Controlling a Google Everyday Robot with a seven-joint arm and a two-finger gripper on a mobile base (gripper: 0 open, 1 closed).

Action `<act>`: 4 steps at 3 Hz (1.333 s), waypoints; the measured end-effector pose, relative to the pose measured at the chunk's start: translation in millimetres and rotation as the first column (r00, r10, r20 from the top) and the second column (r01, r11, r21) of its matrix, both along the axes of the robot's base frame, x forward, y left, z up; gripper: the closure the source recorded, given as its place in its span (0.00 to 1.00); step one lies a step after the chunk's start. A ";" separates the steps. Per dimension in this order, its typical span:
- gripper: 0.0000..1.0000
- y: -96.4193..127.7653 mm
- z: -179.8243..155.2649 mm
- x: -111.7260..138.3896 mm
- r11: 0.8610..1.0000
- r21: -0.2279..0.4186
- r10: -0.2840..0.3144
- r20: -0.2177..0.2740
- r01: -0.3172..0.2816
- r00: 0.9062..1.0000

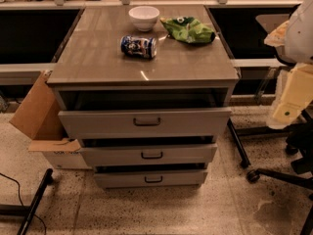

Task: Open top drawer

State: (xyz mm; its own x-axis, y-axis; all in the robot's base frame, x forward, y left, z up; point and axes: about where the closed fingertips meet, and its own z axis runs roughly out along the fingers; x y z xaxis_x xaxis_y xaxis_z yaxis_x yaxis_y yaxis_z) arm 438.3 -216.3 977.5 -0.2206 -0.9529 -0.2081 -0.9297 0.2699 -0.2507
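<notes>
The grey cabinet (93,58) stands in the middle of the view. Its top drawer (98,122) is pulled out part way, with a dark gap showing behind its wide front. The small dark loop handle (147,121) is at the front's centre. The two shorter drawers below, the middle one (107,154) and the bottom one (117,178), also stand slightly out. My gripper (289,104) hangs at the right edge of the view on a white and cream arm. It is well to the right of the cabinet, higher than the top drawer, and touches nothing.
On the cabinet top are a white bowl (144,17), a blue can on its side (139,47) and a green chip bag (188,30). An open cardboard box (41,121) stands at the cabinet's left. Office-chair legs and a caster (253,176) are at the right.
</notes>
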 end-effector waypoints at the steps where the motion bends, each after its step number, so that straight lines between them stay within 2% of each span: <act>1: 0.00 0.8 0.1 0.2 1.000 0.000 0.002 0.003 -0.002 1.000; 2: 0.00 11.7 -16.9 1.5 0.999 0.004 0.047 -0.008 -0.047 0.999; 3: 0.00 43.8 -68.2 4.1 0.990 0.020 0.143 -0.056 -0.142 0.988; 4: 0.00 66.4 -110.5 4.5 0.980 0.041 0.198 -0.111 -0.194 0.974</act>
